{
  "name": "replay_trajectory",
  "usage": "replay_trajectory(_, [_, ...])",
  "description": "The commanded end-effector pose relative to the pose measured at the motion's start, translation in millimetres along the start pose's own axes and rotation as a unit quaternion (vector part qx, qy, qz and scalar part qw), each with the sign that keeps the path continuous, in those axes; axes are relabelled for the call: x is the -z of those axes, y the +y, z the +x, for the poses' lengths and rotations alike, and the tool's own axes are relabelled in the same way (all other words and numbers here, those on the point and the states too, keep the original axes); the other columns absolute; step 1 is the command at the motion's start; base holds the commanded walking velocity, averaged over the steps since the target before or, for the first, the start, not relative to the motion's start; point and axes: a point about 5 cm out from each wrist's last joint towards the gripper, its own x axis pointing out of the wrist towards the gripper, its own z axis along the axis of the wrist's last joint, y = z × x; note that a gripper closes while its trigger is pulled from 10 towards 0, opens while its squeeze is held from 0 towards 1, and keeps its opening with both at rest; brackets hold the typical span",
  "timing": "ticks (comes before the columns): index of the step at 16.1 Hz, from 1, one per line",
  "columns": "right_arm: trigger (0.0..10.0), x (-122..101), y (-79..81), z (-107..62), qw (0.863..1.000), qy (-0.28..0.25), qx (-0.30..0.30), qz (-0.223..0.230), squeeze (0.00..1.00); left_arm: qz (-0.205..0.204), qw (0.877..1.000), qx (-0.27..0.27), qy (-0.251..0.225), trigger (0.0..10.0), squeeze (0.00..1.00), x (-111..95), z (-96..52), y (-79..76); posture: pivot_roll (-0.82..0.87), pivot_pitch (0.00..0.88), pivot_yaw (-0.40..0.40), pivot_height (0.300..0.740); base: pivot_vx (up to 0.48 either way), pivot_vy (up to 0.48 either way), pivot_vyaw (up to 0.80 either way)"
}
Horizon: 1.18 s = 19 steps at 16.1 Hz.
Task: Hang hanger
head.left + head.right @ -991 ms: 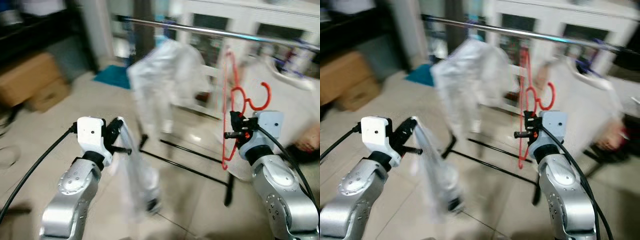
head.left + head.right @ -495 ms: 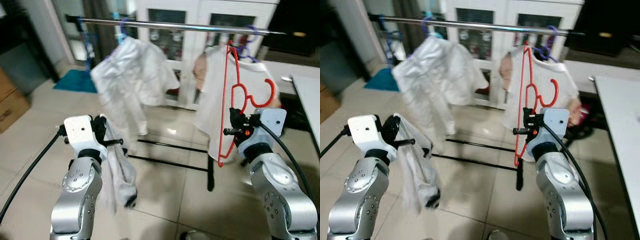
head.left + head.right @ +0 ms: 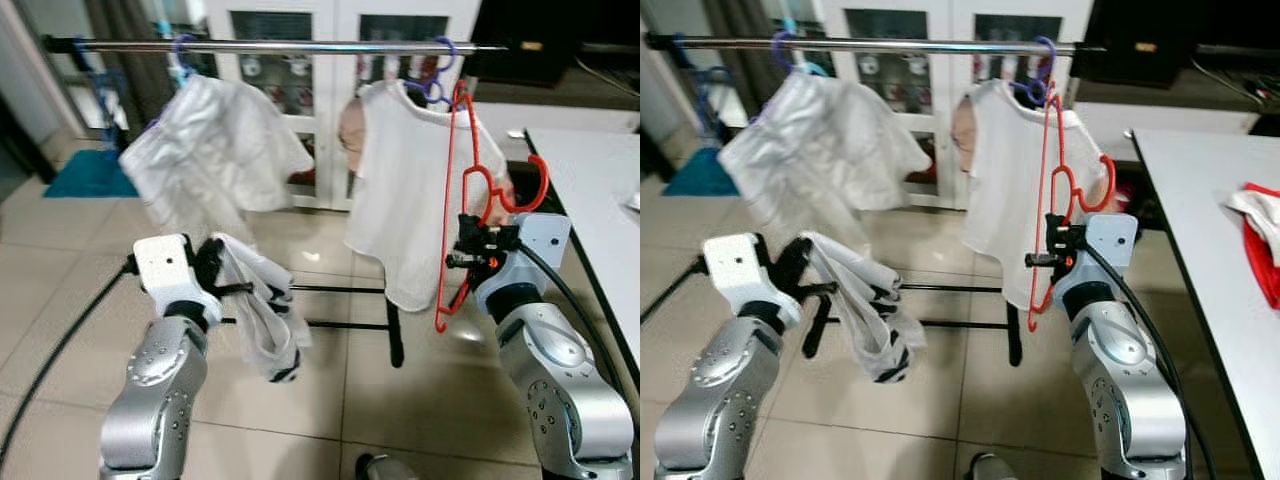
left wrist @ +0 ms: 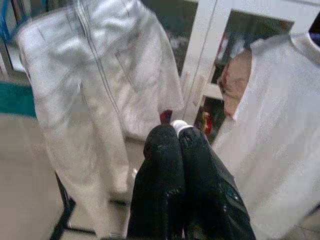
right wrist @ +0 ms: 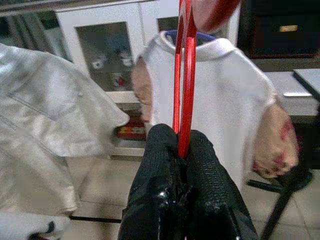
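A red hanger (image 3: 455,190) stands upright, pinched low on its frame by my right gripper (image 3: 464,258), which is shut on it; the black fingers (image 5: 165,165) clamp the red wire (image 5: 184,75). The hook sits below the silver rail (image 3: 300,46), in front of a white T-shirt (image 3: 410,200) hung on a purple hanger (image 3: 436,86). My left gripper (image 3: 216,272) is shut on a limp white garment (image 3: 262,322) that dangles from it; a white scrap shows at the closed fingertips (image 4: 165,145). A pair of white shorts (image 3: 205,150) hangs at the rail's left.
The rack's black base (image 3: 394,340) crosses the tiled floor ahead. A white glass-door cabinet (image 3: 330,90) stands behind the rail. At the right is a white table (image 3: 590,190) with a red cloth (image 3: 1258,235). A teal mat (image 3: 85,172) lies far left.
The camera has swung, so the rail now sits level and nearer, with the table in view. Both grippers keep their hold; the white garment has swung up and bunched nearer the left gripper.
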Motion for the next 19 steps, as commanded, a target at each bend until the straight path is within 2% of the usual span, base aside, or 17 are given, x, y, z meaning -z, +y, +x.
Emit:
replay_trajectory(1, [10.0,-4.4,-5.7,1.1,0.999,-0.005,0.034,-0.006,0.0,0.015,0.999,-0.001,-0.033,10.0,0.0,-8.9,0.8,2.3,-0.14,0.012,0.059,0.74,0.0,0.0,-0.8])
replay_trajectory(2, [10.0,-3.8,-7.5,1.4,0.999,0.001,0.042,-0.005,0.0,0.022,0.999,-0.009,-0.045,10.0,0.0,-11.1,0.8,3.0,-0.14,0.012,0.059,0.74,0.0,0.0,-0.8])
replay_trajectory(3, [10.0,-2.7,-8.2,1.4,0.999,0.018,0.028,0.008,0.0,0.005,0.999,-0.003,-0.048,10.0,0.0,-14.8,0.2,4.5,-0.14,0.013,0.059,0.74,0.0,0.0,-0.8])
replay_trajectory(4, [10.0,-3.3,-9.0,1.4,0.999,0.018,0.029,0.013,0.0,0.014,0.999,0.001,-0.05,10.0,0.0,-17.0,-0.5,5.5,-0.14,0.013,0.057,0.74,0.0,0.0,-0.8])
replay_trajectory(5, [10.0,-4.4,-10.4,1.6,0.999,0.02,0.037,0.001,0.0,0.044,0.998,0.006,-0.048,10.0,0.0,-17.2,-0.9,6.8,-0.14,0.014,0.055,0.74,0.0,0.0,-0.8])
replay_trajectory(6, [10.0,-5.4,-9.7,2.6,0.999,0.022,0.032,-0.003,0.0,0.083,0.996,0.002,-0.013,10.0,0.0,-12.5,-3.3,9.1,-0.14,0.014,0.053,0.74,0.0,0.0,-0.8])
replay_trajectory(7, [10.0,-7.3,-8.5,3.6,0.999,0.017,0.025,-0.018,0.0,0.065,0.997,0.04,0.023,10.0,0.0,-7.9,-7.0,4.5,-0.14,0.015,0.052,0.74,0.0,0.0,-0.8])
replay_trajectory(8, [10.0,-9.7,-8.0,4.4,0.999,0.0,0.021,-0.026,0.0,0.071,0.995,0.072,0.025,10.0,0.0,-7.7,-9.6,0.8,-0.14,0.015,0.05,0.74,0.0,0.0,-0.8])
replay_trajectory(10, [10.0,-10.7,-11.1,3.5,0.998,-0.021,0.031,-0.052,0.0,0.088,0.992,0.082,0.023,10.0,0.0,-7.2,-9.8,0.8,-0.14,0.014,0.053,0.74,0.0,0.0,-0.8])
replay_trajectory(12, [10.0,-12.3,-10.6,2.0,0.999,-0.018,0.031,-0.02,0.0,0.12,0.99,0.066,0.033,10.0,0.0,-6.0,-5.5,-1.7,-0.15,0.015,0.058,0.74,0.0,0.0,-0.8])
replay_trajectory(16, [10.0,-9.1,-10.5,2.9,0.999,-0.005,0.031,-0.031,0.0,0.119,0.987,0.08,0.066,10.0,0.0,-0.1,-9.3,-7.6,-0.14,0.015,0.052,0.74,0.0,0.0,-0.8])
replay_trajectory(17, [10.0,-9.1,-9.2,3.1,0.999,-0.008,0.026,-0.022,0.0,0.109,0.988,0.083,0.064,10.0,0.0,-0.5,-9.4,-6.7,-0.14,0.015,0.052,0.74,0.0,0.0,-0.8])
replay_trajectory(18, [10.0,-9.3,-7.9,3.4,0.999,-0.01,0.026,-0.016,0.0,0.116,0.988,0.083,0.051,10.0,0.0,-3.0,-8.9,-5.4,-0.13,0.011,0.051,0.74,0.0,0.0,-0.8])
replay_trajectory(19, [10.0,-9.9,-8.4,3.6,0.999,-0.015,0.03,-0.03,0.0,0.113,0.989,0.079,0.051,10.0,0.0,-3.5,-8.4,-4.2,-0.13,0.009,0.052,0.74,0.0,0.0,-0.8])
